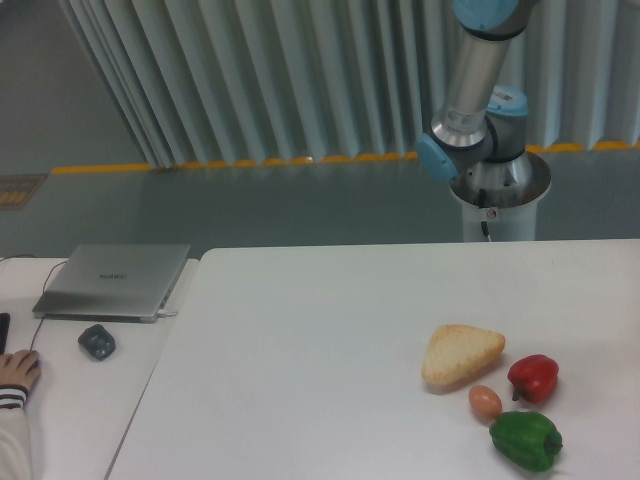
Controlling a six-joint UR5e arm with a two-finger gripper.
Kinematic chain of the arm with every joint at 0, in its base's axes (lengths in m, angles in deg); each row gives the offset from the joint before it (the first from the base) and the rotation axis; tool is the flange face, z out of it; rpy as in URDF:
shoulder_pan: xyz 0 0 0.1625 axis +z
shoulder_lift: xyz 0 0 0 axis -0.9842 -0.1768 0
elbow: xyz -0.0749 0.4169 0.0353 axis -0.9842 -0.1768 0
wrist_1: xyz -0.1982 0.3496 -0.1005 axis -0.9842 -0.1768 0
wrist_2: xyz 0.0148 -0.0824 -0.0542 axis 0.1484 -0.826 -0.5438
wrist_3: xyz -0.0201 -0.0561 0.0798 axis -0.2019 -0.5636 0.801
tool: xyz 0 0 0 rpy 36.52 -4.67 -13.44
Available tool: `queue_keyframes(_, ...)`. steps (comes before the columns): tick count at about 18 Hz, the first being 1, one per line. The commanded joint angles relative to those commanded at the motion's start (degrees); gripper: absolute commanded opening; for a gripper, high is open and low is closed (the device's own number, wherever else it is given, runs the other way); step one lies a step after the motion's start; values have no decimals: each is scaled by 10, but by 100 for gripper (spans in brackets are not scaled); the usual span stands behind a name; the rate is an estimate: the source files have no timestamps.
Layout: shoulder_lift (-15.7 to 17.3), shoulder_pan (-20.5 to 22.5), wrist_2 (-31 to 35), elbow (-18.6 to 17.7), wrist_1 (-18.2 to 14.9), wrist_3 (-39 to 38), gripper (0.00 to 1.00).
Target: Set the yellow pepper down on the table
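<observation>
Judging progress is hard: no glossy yellow pepper shows on the plain white table (330, 330), and the end effector is out of frame, its state unknowable.

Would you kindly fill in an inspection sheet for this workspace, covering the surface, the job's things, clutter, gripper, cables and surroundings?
Surface: white table, smooth, bare over its left and middle.
Job's things: yellow pepper nothing seen.
Clutter: bread wedge, egg, red pepper and green pepper grouped near the table's right front.
Gripper: not in view; only the arm and its base show behind the table.
Cables: a thin cable by the laptop; a dark one down the base.
Surroundings: side desk with closed laptop, a small dark object and a person's hand; ribbed wall; yellow floor line.
</observation>
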Motion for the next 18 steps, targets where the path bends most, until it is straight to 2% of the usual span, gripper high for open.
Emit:
queue_keyframes(2, 1, -29, -4, 0, 3, -50, 43)
queue_keyframes(3, 1, -45, -5, -2, 15, -82, 43)
queue_keyframes(5, 0, -76, -4, -18, 68, -152, 43)
queue_keyframes(10, -1, -91, -5, -39, 107, -200, 44)
queue_keyframes(13, -3, -106, 0, -49, 150, -254, 44)
queue_keyframes(14, -3, -112, 12, -63, 187, -278, 44)
queue_keyframes(15, -3, -119, 50, -71, 207, -281, 44)
queue_keyframes(18, -15, -149, 166, -72, 211, -282, 44)
